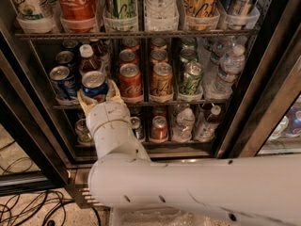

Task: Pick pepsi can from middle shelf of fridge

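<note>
While around pepsi can (94,84), end effector (98,95)

Blue pepsi can (95,85) with silver top, clasped between tan fingers (84,103) of the cream-white end effector (97,92), front left of the dark wire middle shelf (164,101). Alongside: red can (130,81), gold-orange can (162,80), green can (192,76) with pale markings. Above: red Coca-Cola can (75,1), white script. Black frame on the fridge (28,126). Speckled beige floor (70,215), black cables (19,211).
</note>
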Robot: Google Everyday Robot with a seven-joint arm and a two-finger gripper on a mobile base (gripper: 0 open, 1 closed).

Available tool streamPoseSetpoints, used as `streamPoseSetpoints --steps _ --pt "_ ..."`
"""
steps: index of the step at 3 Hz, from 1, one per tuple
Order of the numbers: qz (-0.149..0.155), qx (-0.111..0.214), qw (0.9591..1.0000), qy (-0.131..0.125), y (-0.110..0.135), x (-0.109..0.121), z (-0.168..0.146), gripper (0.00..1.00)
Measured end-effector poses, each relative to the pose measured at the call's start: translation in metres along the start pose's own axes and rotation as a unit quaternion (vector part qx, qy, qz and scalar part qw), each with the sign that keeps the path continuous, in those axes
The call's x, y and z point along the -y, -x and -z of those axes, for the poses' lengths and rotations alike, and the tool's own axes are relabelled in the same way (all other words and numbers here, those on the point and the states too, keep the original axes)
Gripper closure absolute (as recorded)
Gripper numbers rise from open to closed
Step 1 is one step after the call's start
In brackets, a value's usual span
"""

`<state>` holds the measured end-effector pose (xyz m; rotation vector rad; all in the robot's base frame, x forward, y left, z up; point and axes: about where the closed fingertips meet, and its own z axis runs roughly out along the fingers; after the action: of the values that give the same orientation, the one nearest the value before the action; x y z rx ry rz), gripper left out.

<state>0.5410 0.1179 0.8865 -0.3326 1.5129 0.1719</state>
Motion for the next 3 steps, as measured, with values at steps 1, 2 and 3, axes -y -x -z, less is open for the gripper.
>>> streamPoseSetpoints --steps 1,2,3 --pt "-0.011 -0.009 0.9995 0.029 0.009 0.017 0.0 1.0" --pt "-0.029 -0.031 0.9963 0.075 0.009 0.014 0.0 1.0" --pt "-0.055 -0.065 0.9877 0.131 0.002 -0.001 -0.001 1.0"
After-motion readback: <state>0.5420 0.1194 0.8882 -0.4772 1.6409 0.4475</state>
